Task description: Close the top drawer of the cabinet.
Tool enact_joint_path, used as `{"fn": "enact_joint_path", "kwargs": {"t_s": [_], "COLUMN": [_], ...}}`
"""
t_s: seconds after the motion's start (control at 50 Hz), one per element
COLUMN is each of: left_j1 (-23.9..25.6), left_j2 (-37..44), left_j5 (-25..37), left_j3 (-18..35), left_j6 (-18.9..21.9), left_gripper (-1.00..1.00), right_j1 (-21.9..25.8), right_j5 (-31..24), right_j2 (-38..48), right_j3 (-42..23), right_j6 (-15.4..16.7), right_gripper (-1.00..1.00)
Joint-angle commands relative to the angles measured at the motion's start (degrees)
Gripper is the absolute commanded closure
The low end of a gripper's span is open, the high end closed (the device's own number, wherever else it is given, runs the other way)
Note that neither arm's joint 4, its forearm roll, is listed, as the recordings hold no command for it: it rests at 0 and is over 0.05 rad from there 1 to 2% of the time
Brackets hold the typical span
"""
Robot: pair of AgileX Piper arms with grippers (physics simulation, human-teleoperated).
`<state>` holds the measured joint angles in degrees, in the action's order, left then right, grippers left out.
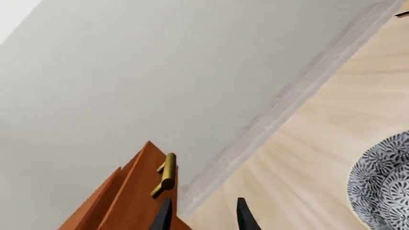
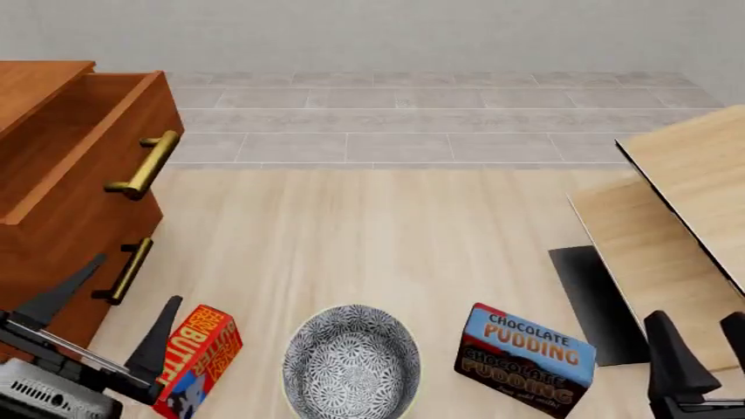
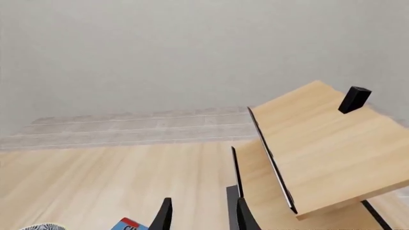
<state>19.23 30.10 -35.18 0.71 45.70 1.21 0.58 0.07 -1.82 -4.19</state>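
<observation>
The cabinet (image 2: 41,227) stands at the left of the front view. Its top drawer (image 2: 87,131) is pulled out, showing plain wood inside and a brass bar handle (image 2: 146,166). A lower drawer's handle (image 2: 128,271) sits below it. My left gripper (image 2: 111,319) is open and empty, low beside the cabinet's front and below the top drawer. In the left wrist view a drawer front corner (image 1: 137,191) and a brass handle end (image 1: 167,175) lie just past my open left gripper (image 1: 203,213). My right gripper (image 2: 704,345) is open and empty at the near right; it also shows in the right wrist view (image 3: 203,213).
A red butter box (image 2: 198,358) lies next to my left gripper. A patterned bowl (image 2: 351,362) and a chocolate pudding box (image 2: 524,358) sit near the front. Pale wood panels (image 2: 686,209) on a dark base (image 2: 594,301) stand at the right, by my right gripper.
</observation>
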Motion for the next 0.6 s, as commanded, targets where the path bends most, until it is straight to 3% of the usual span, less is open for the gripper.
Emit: {"fn": "enact_joint_path", "kwargs": {"t_s": [0.02,0.1,0.22,0.42,0.6], "left_j1": [-0.36,-0.59,-1.83,-6.46,-9.11], "left_j2": [15.41,24.32,31.45,32.20,33.84], "left_j5": [-17.41,-26.77,-34.38,-34.72,-34.72], "left_j3": [-0.69,-0.67,-0.69,2.40,4.89], "left_j6": [9.82,13.96,16.86,24.13,27.19], "left_gripper": [-1.00,-1.00,-1.00,-1.00,-1.00], "right_j1": [-0.01,0.29,0.48,0.18,0.10], "right_j5": [0.55,0.37,0.37,0.53,0.76], "right_j2": [-0.06,-0.06,-0.06,-0.06,-0.06], "right_j3": [0.77,0.67,0.65,1.07,1.41], "right_j6": [-0.46,-0.74,-0.76,-0.89,-0.74], "right_gripper": [-1.00,-1.00,-1.00,-1.00,-1.00]}}
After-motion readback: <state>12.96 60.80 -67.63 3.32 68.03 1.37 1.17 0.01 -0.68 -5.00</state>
